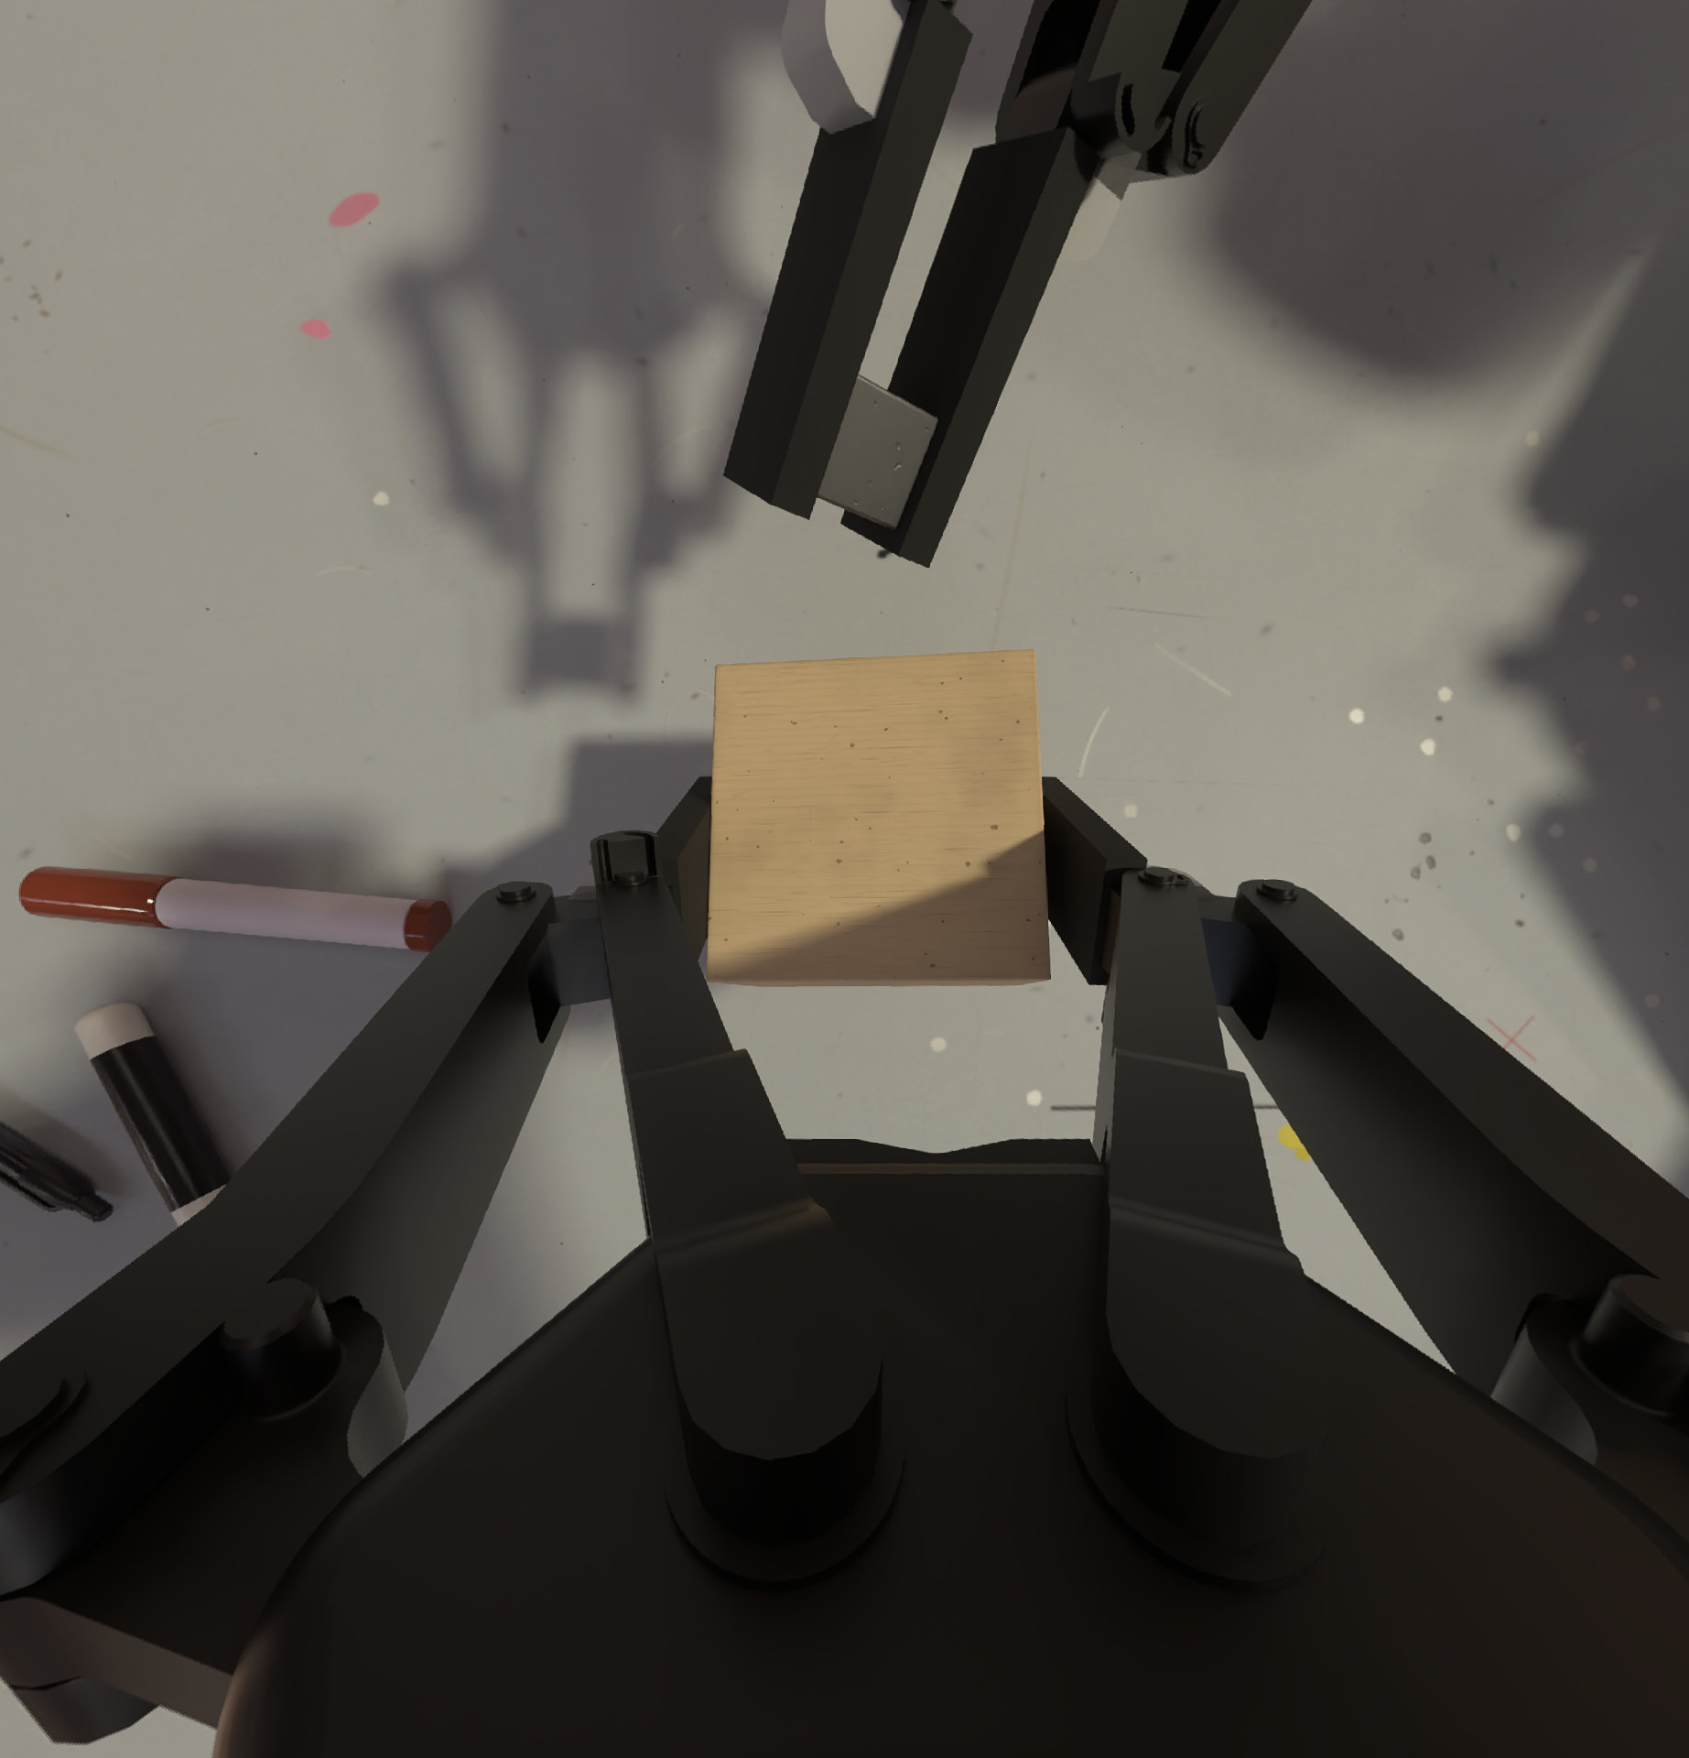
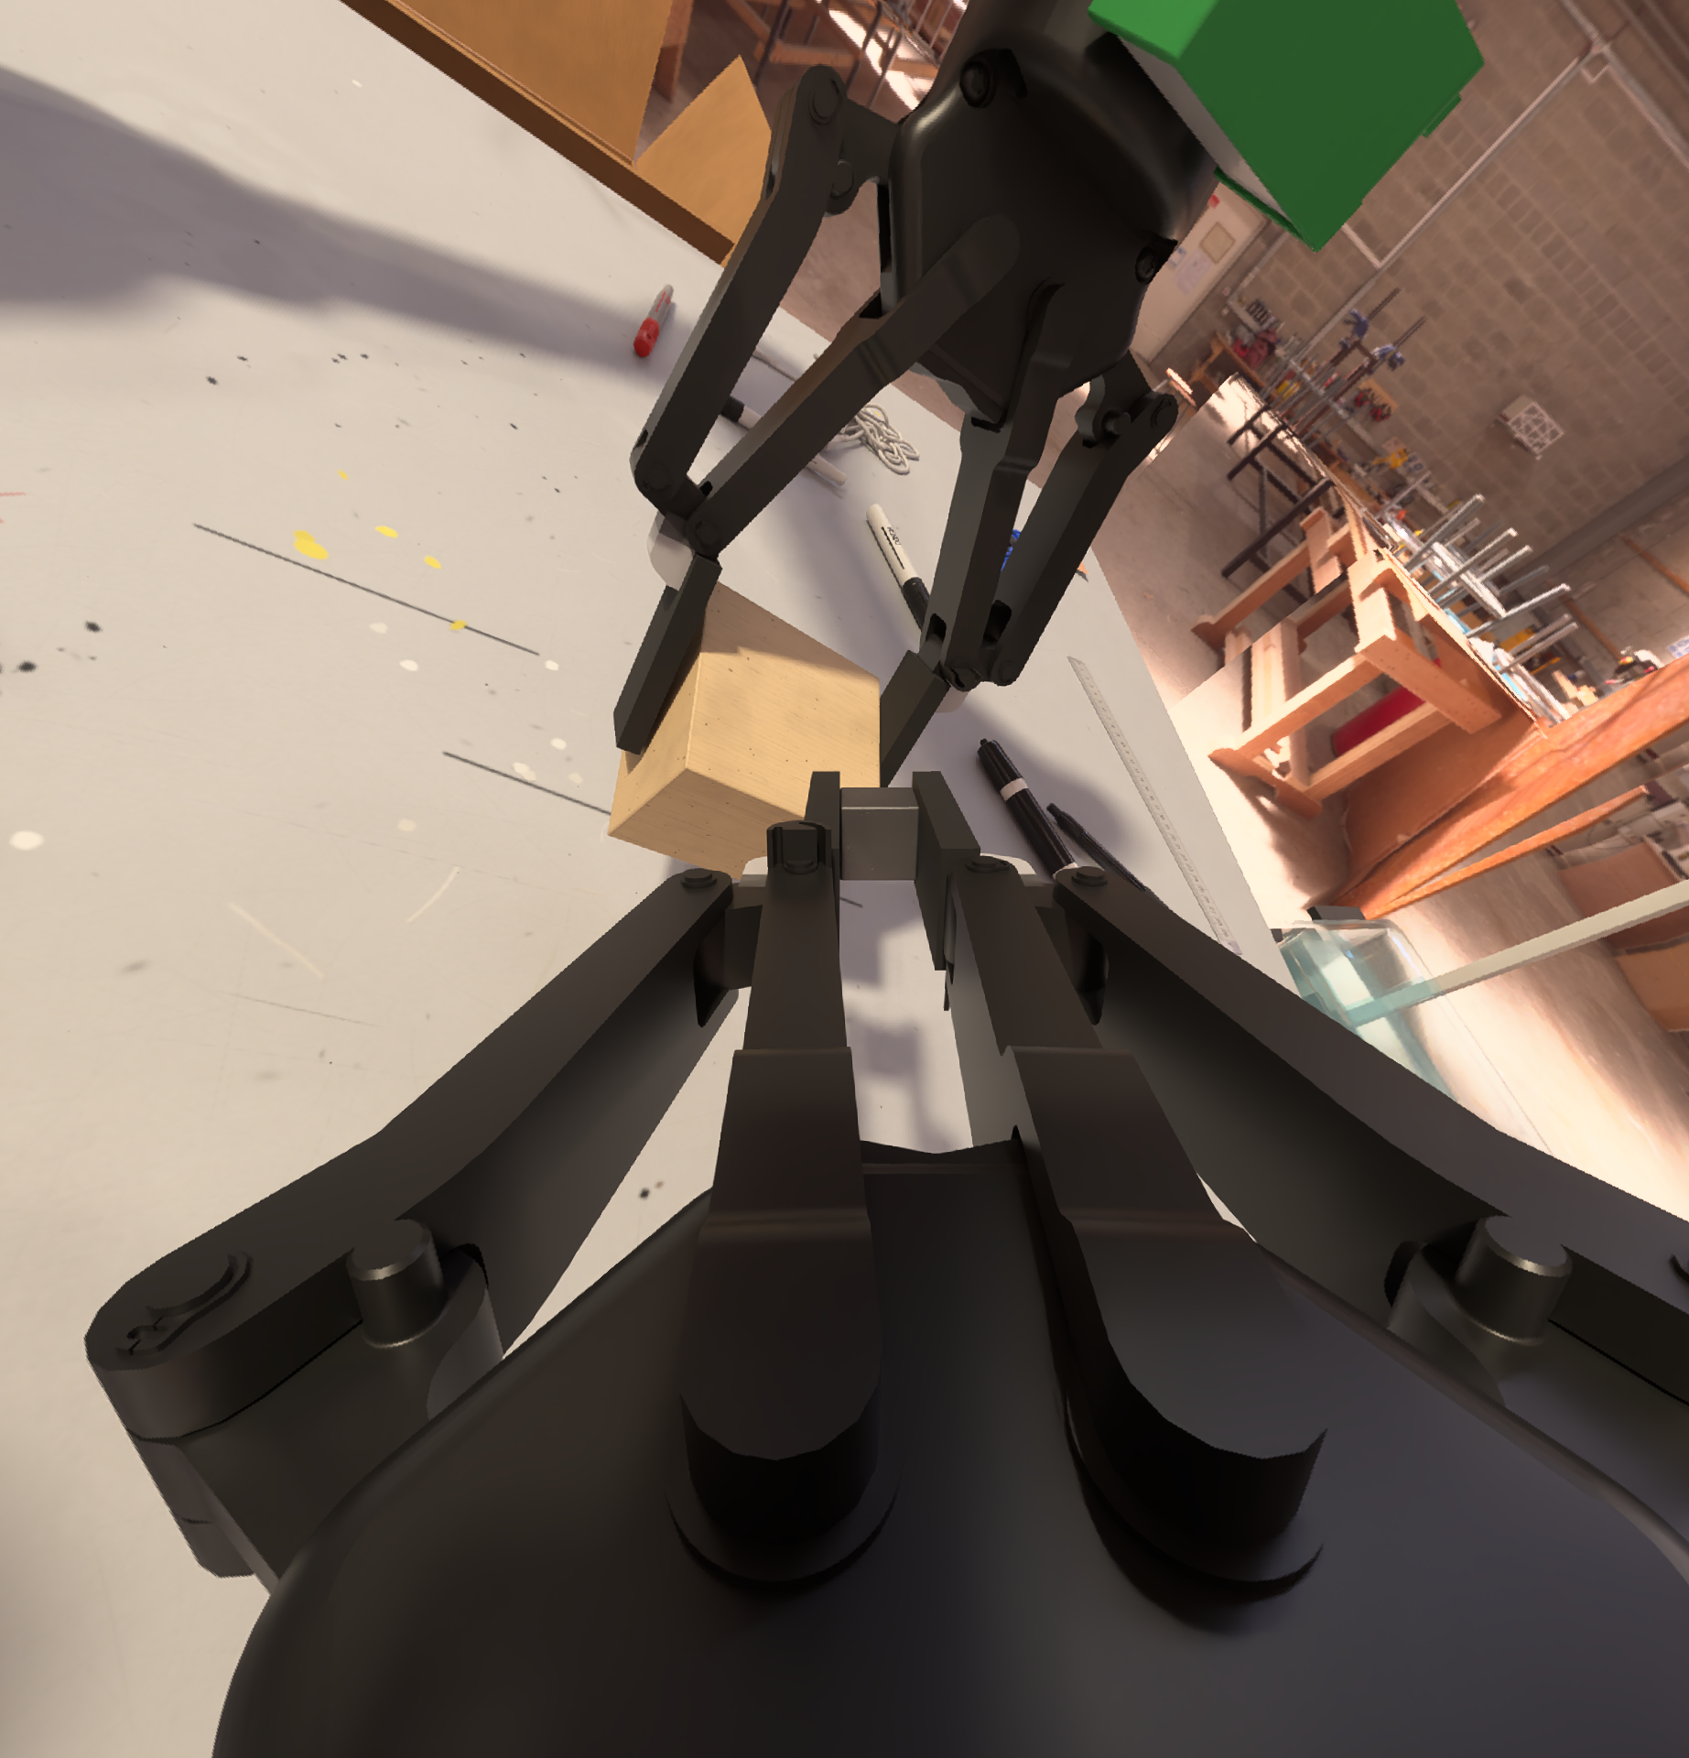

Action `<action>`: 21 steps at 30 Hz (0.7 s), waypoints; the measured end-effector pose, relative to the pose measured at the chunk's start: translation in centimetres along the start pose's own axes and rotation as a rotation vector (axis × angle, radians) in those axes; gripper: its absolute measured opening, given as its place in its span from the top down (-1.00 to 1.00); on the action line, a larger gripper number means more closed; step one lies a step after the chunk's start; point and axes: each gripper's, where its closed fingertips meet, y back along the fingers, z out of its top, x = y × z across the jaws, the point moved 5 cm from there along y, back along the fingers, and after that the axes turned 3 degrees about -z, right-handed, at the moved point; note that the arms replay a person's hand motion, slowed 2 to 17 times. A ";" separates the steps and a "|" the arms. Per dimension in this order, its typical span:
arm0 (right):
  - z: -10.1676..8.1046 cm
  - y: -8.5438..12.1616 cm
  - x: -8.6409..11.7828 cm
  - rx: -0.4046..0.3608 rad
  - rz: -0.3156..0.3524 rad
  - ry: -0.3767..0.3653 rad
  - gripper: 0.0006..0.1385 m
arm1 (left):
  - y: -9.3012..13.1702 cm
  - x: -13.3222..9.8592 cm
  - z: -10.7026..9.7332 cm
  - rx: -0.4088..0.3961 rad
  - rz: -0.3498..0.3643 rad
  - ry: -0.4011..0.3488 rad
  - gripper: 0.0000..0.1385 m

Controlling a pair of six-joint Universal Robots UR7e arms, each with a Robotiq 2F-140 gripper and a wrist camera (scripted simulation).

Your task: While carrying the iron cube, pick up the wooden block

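The wooden block is a pale cube held between the two fingers of my left gripper, which press its left and right sides. In the right wrist view the block is low over the grey table, and I cannot tell whether it touches it. My left gripper comes down on it from above. My right gripper is shut on the small grey iron cube and hovers just beside the block. In the left wrist view, the right gripper and the iron cube hang beyond the block.
A red-capped marker, a black-and-white marker and a black pen lie left of the block. In the right wrist view, markers, a black pen, a ruler and a cord lie near the table edge, with a wooden box behind.
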 end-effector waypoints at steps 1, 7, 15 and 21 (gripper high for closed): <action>0.0 0.0 0.0 -0.002 0.000 -0.001 0.72 | 0.0 0.0 0.0 -0.001 0.002 -0.001 -0.17; 0.0 0.0 -0.1 -0.013 -0.003 -0.005 0.72 | 0.1 0.0 0.1 0.002 0.013 -0.006 -0.17; 0.0 0.1 -0.1 -0.029 -0.003 -0.018 0.72 | 0.2 0.0 0.2 0.006 0.025 -0.005 -0.17; 0.1 0.2 -0.2 -0.039 -0.005 -0.025 0.72 | 0.4 -0.1 0.3 0.000 0.038 -0.008 -0.17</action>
